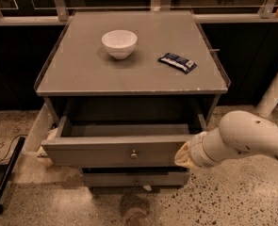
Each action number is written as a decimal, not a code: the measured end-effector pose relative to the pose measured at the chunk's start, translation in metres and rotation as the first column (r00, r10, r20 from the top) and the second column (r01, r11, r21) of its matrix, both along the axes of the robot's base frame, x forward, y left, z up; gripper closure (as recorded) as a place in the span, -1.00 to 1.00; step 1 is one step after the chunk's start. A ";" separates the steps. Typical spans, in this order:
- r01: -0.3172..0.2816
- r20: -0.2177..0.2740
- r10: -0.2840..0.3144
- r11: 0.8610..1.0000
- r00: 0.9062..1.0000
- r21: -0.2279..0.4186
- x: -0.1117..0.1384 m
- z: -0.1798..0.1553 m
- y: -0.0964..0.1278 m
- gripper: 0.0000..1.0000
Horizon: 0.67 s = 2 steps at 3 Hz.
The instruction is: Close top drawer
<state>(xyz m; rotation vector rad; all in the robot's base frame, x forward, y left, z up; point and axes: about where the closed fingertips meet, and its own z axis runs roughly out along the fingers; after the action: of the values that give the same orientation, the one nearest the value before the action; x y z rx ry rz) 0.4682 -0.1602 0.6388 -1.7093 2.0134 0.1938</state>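
The top drawer is a wide grey drawer with a small metal knob. It stands partly open, sticking out a short way from the grey cabinet. Its inside looks empty where it shows. My gripper is at the right end of the drawer front, touching or very close to it, at the tip of my white arm that comes in from the right. A lower grey drawer front sits shut beneath.
A white bowl and a blue packet lie on the cabinet top. A black pole and a cable lie on the speckled floor at left. A white post stands at right. A rail and dark glass run behind the cabinet.
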 end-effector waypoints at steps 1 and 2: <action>0.000 0.000 0.000 1.000 1.000 0.000 0.000 0.000 0.000 0.11; -0.036 -0.017 0.036 0.999 0.999 0.031 0.005 -0.003 0.012 -0.36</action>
<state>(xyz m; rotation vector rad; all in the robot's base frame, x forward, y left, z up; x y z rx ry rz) 0.4736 -0.1487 0.6359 -1.7312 1.9831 0.2511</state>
